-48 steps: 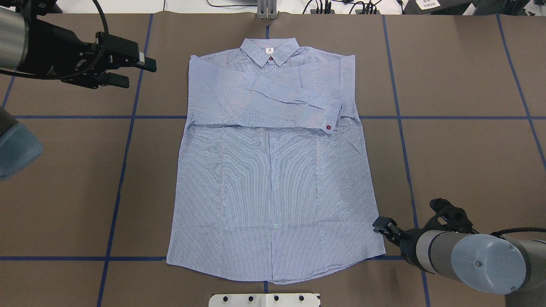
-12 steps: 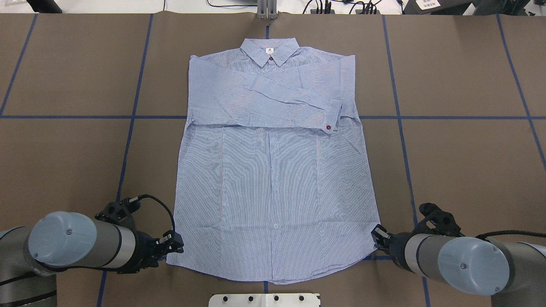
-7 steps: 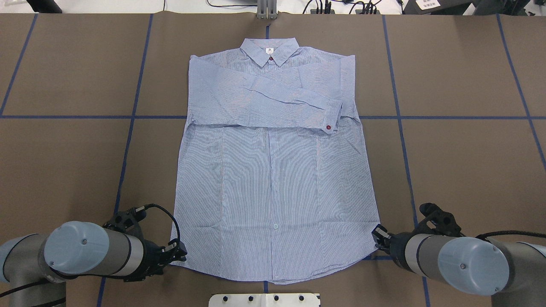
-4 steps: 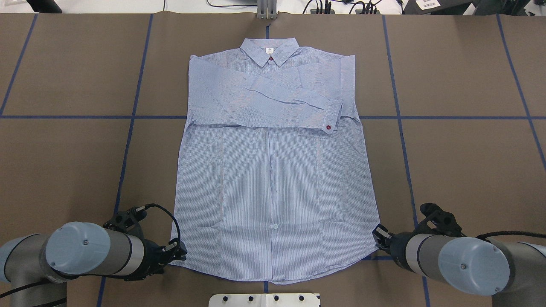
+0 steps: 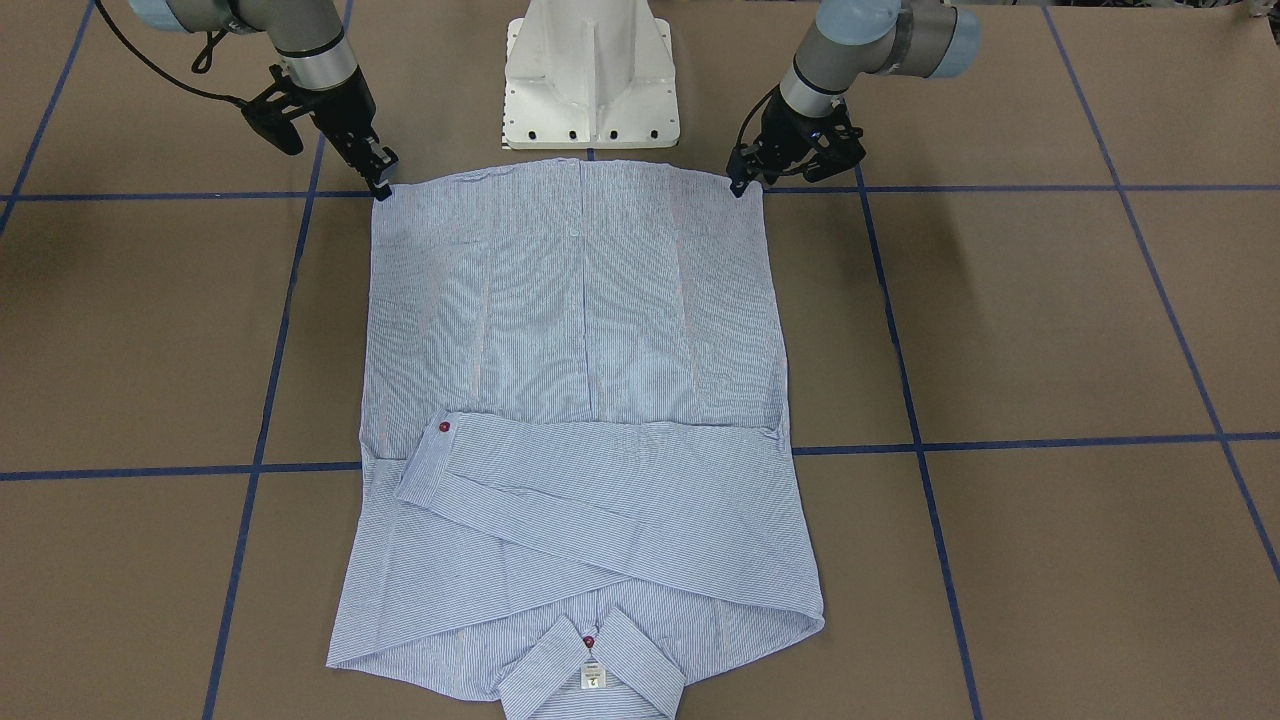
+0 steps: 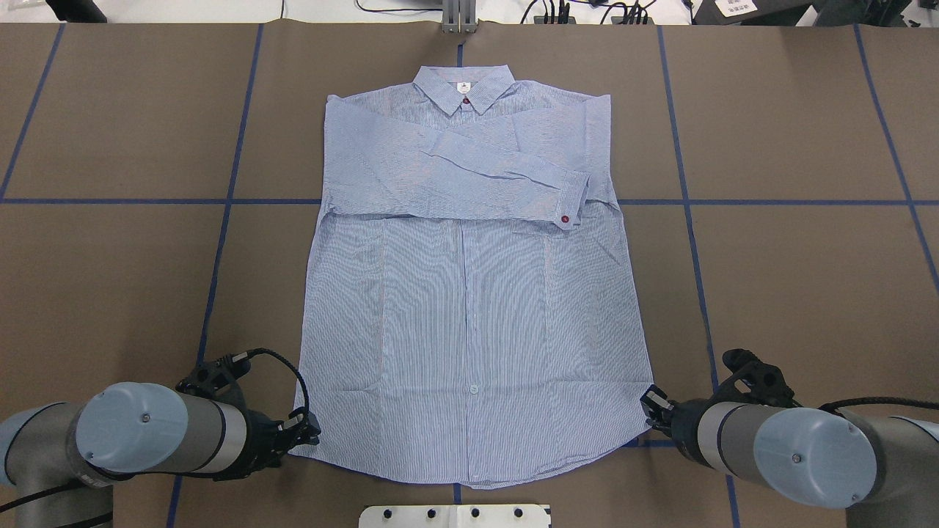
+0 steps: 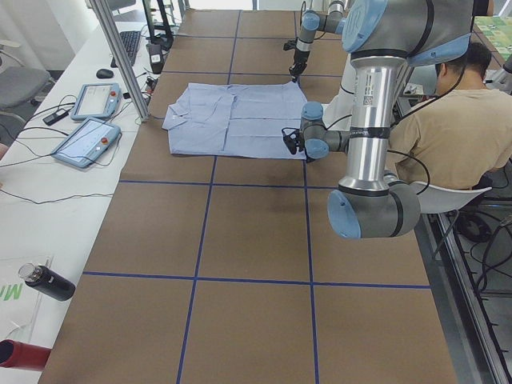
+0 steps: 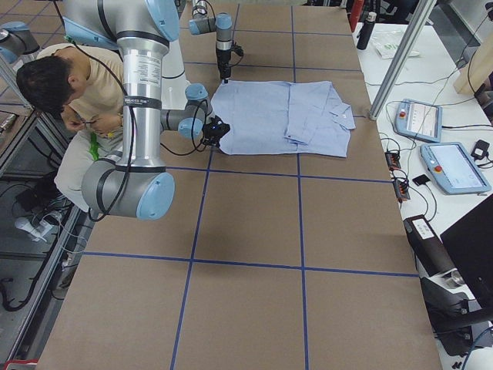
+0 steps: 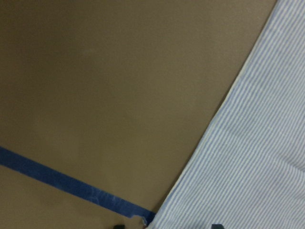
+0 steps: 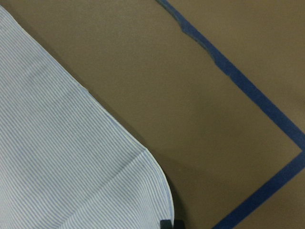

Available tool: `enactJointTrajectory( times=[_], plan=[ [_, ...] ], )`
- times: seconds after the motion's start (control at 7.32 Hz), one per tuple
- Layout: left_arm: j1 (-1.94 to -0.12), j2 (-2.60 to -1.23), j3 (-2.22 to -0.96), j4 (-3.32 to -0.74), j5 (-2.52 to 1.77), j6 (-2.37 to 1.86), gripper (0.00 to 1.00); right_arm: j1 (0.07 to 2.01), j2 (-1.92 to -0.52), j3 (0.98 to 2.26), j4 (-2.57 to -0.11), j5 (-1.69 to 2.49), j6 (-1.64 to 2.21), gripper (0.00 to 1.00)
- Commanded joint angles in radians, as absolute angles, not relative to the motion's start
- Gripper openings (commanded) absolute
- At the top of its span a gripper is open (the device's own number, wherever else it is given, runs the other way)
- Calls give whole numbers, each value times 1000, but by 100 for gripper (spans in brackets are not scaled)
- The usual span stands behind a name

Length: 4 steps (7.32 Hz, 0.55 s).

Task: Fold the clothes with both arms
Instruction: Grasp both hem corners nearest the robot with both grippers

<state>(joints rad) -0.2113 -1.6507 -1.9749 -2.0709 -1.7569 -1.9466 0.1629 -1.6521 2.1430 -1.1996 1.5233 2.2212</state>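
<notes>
The striped shirt lies flat on the brown table, collar far from me, both sleeves folded across the chest. My left gripper sits low at the hem's left corner, on the right in the front view. In the left wrist view its two fingertips stand apart, open, with the shirt's edge between them. My right gripper is at the hem's right corner. In the right wrist view the rounded corner runs into a single dark tip, so it looks shut on the corner.
The white pedestal base stands just behind the hem. Blue tape lines cross the brown table. A person sits behind the robot. Teach pendants and a bottle lie on the white side bench.
My left arm has swung from the far left of the table down to the hem's left corner and has held still for the last second. The right gripper edged onto the right corner and stays there.
</notes>
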Motion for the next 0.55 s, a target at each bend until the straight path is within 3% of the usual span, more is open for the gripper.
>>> enactJointTrajectory(
  times=[0.0,0.14,0.27,0.41],
  plan=[
    [-210,-1652,-1976,-2066,-1746,-1948,67,163,-1652,2143,-1200,1523,2221,0],
    [-210,-1651,-1977,-2063,-1744,-1948,61,163,-1652,2143,-1200,1523,2221,0],
    [-210,-1652,-1976,-2063,-1744,-1951,42,163,-1652,2141,-1200,1523,2221,0],
    [-210,-1655,-1977,-2062,-1727,-1953,12,163,-1652,2141,-1200,1523,2221,0]
  ],
)
